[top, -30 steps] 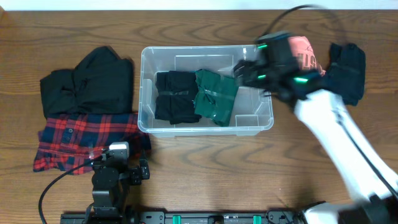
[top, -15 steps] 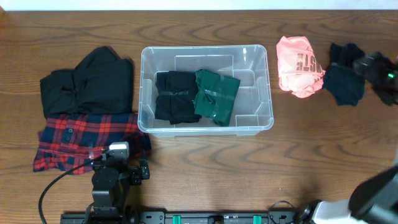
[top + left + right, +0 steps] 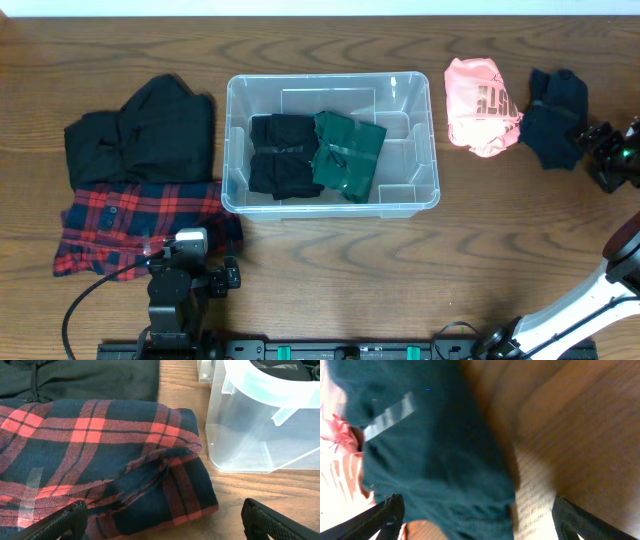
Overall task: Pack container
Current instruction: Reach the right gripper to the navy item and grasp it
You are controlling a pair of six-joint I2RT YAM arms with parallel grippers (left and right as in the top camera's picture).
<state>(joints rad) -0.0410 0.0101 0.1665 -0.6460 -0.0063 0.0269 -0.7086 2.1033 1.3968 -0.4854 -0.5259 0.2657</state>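
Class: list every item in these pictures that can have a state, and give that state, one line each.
container: open, no lid, partly filled
black garment: folded, in container
green garment: folded, in container
pink shirt: crumpled, on table
dark garment: bunched, on table
black shirt: folded, on table
plaid shirt: folded, on table
left fingers: open, empty
right fingers: open, empty
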